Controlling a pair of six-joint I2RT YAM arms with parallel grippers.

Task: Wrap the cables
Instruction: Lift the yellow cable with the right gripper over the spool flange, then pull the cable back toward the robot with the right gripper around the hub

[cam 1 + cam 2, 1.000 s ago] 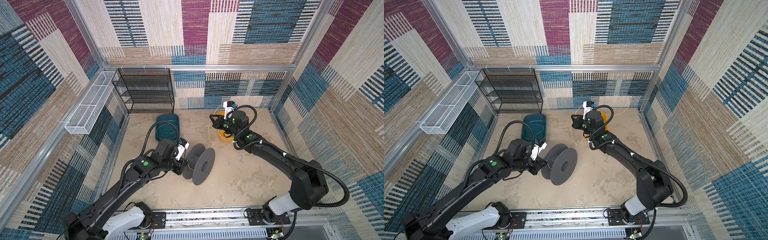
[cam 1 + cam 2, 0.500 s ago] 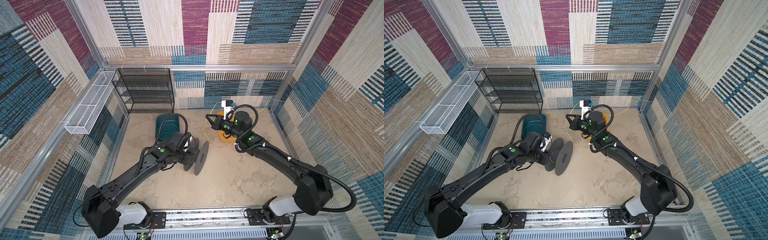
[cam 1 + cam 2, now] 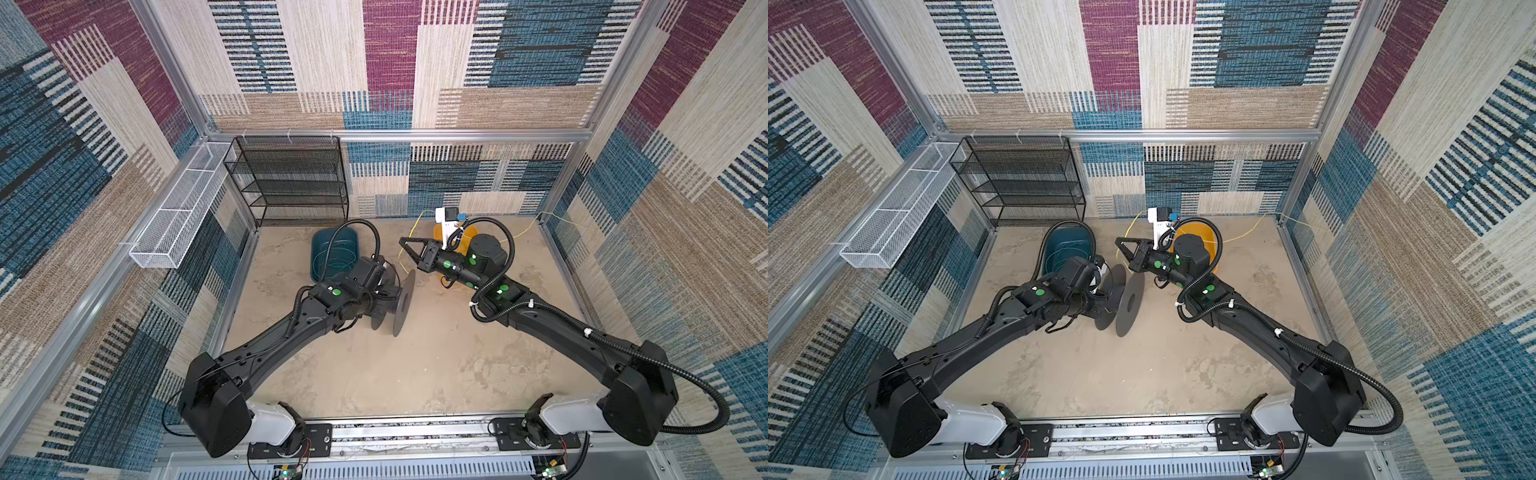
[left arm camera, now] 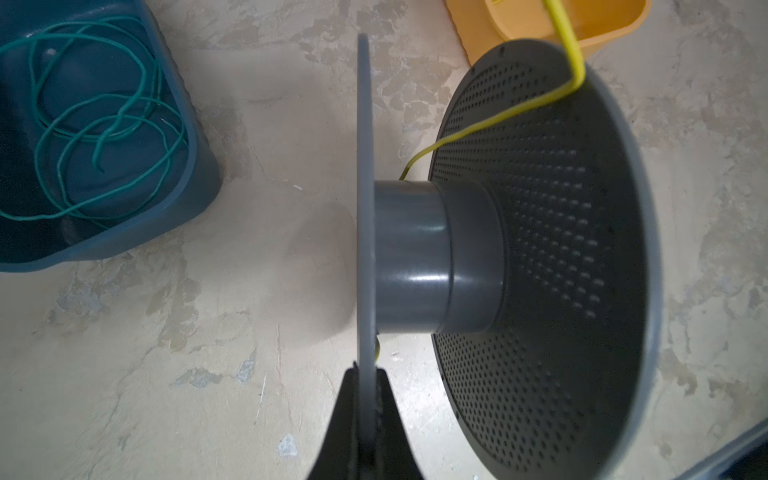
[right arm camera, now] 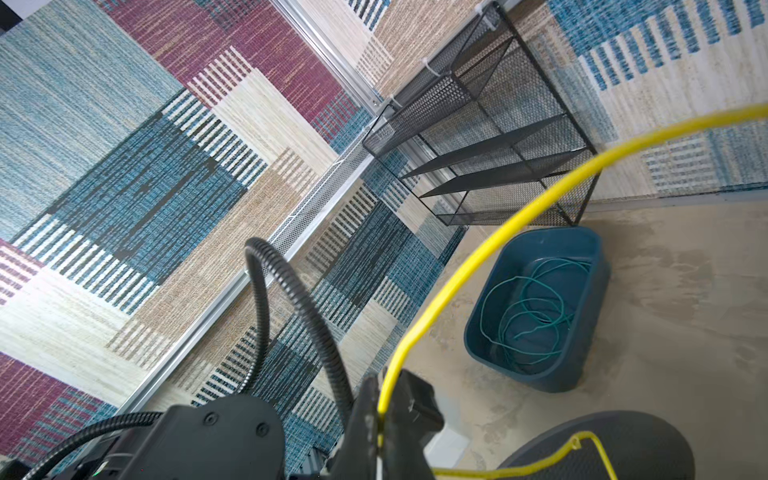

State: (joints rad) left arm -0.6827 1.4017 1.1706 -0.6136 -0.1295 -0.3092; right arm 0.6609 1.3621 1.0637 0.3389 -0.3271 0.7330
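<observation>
Beige floor; cables mostly off spool

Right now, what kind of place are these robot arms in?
Probably a robot practice booth: an aluminium frame hung with patterned woven panels, a left arm and right arm fixed to a base rail, and props like a grey spool and blue tub.

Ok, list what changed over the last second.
The left gripper, clamped on one flange, turned the spool more edge-on to the top views and nudged it backward or upward; its arm stretched out. The right gripper carried the yellow cable leftward toward the spool. Both grips held; blue bin, yellow bin and rack unmoved.
</observation>
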